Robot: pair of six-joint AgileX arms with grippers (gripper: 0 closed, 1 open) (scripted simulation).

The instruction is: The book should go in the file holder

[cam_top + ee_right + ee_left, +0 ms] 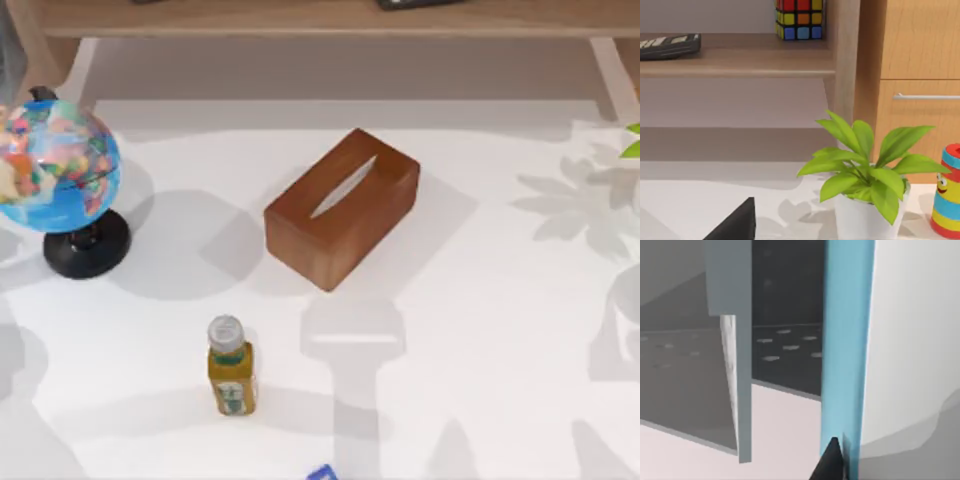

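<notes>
The book (847, 340) has a light blue spine and a white cover, and it stands upright close in front of the left wrist camera. My left gripper (839, 465) is shut on its lower end, with one dark fingertip (832, 460) lying against the blue spine. Just beyond the book is the grey file holder (730, 365), with its thin wall on edge and a dark perforated inside behind it. A small blue corner (322, 472) pokes in at the top view's front edge. My right gripper (735, 225) hangs over the table's right side, facing a potted plant.
A brown tissue box (342, 207) lies mid-table, with a globe (58, 170) at the left and a yellow bottle (230, 372) in front. A potted plant (865, 185), a striped toy (947, 192), a wooden shelf (740, 62) and a cabinet stand at the right.
</notes>
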